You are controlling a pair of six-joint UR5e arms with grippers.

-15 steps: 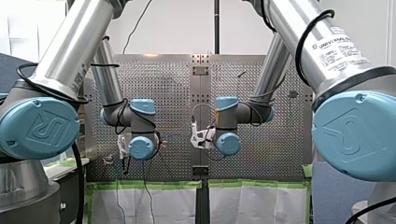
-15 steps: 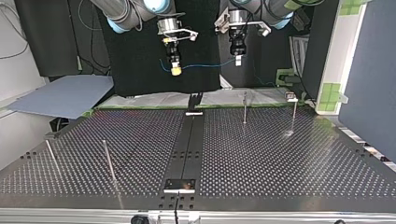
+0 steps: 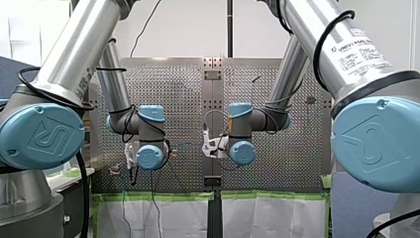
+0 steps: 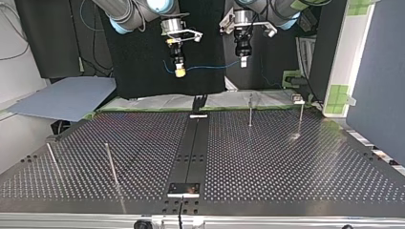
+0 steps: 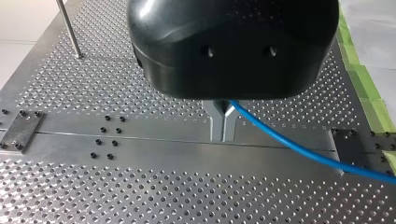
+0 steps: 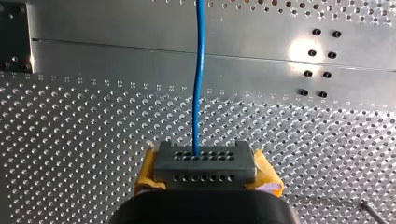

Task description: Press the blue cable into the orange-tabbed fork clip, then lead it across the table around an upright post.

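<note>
1. Perforated desk (image 4: 296, 167), dark backdrop beyond; upright posts standing on it, one (image 4: 250, 110) near the arms.
2. Blue cable (image 4: 210, 67): strung in air between both arms, well above the desk.
3. Left jaws: metal, closed on the cable. Right jaws: yellow-padded, clamped on a grey block the cable runs from.
4. Change since half a second ago: none discernible (both arms hold the same pose). Judgement: pressing-in not yet begun; the fork clip cannot be identified with certainty.
</note>
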